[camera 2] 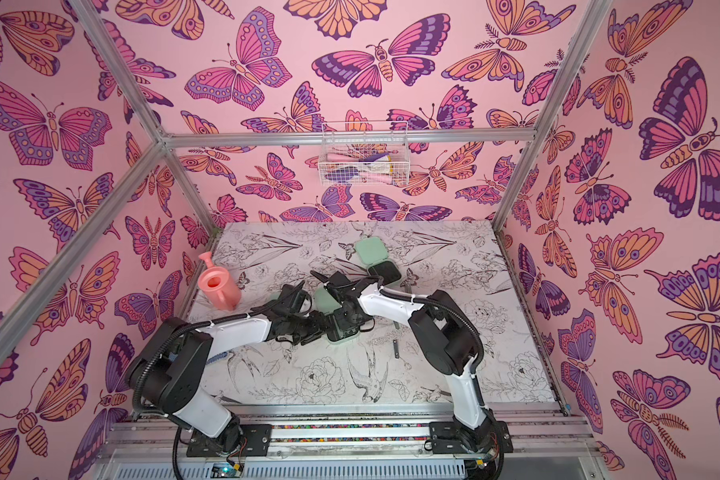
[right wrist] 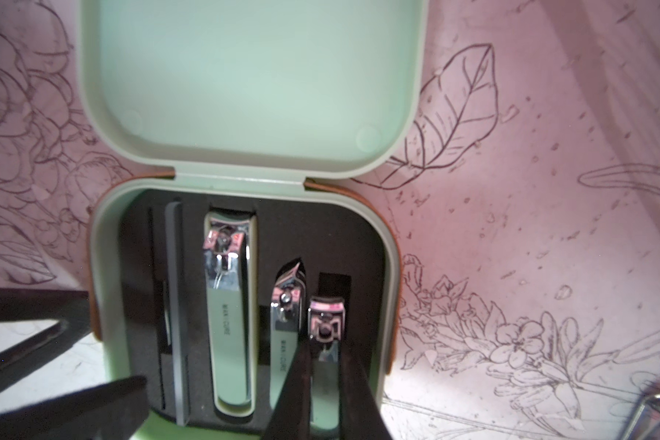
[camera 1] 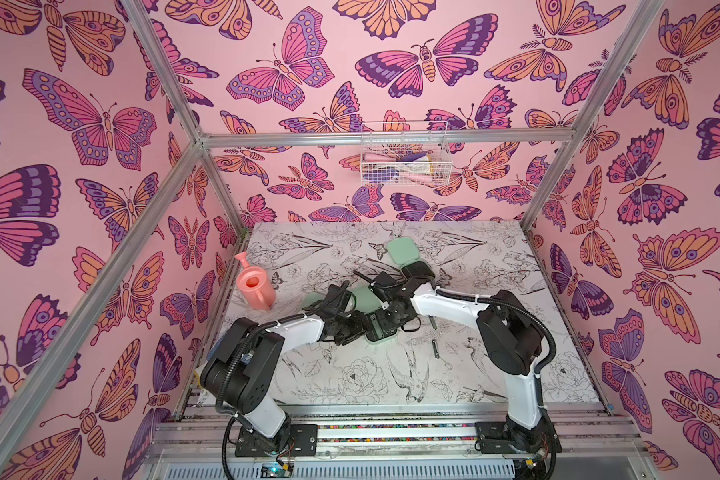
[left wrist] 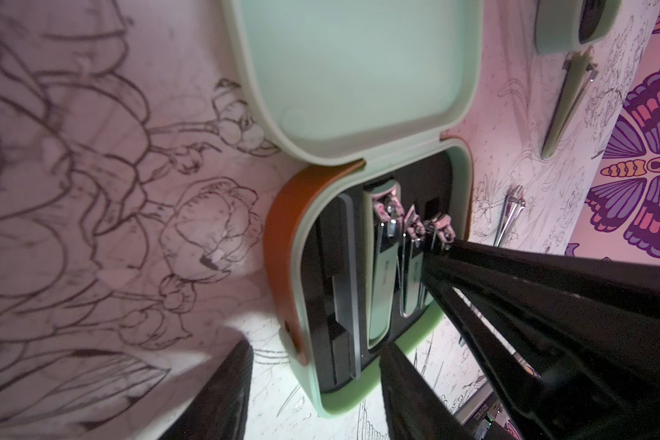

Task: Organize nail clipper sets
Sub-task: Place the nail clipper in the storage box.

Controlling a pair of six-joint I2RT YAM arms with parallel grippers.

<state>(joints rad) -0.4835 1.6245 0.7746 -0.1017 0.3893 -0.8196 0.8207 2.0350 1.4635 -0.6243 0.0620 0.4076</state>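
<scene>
now three clippers (right wrist: pixel 227 324) lie in one open case (right wrist: pixel 105 266); right jaws pinch the smallest (right wrist: pixel 324 322), left jaws spread.

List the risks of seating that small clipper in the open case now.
The small clipper in the right fingers hangs short of the far end of its slot; released here, it may sit askew or ride onto the slanted clipper beside it.
Pushing it may slide the case; whether the left fingers clamp its wall is unclear.
</scene>
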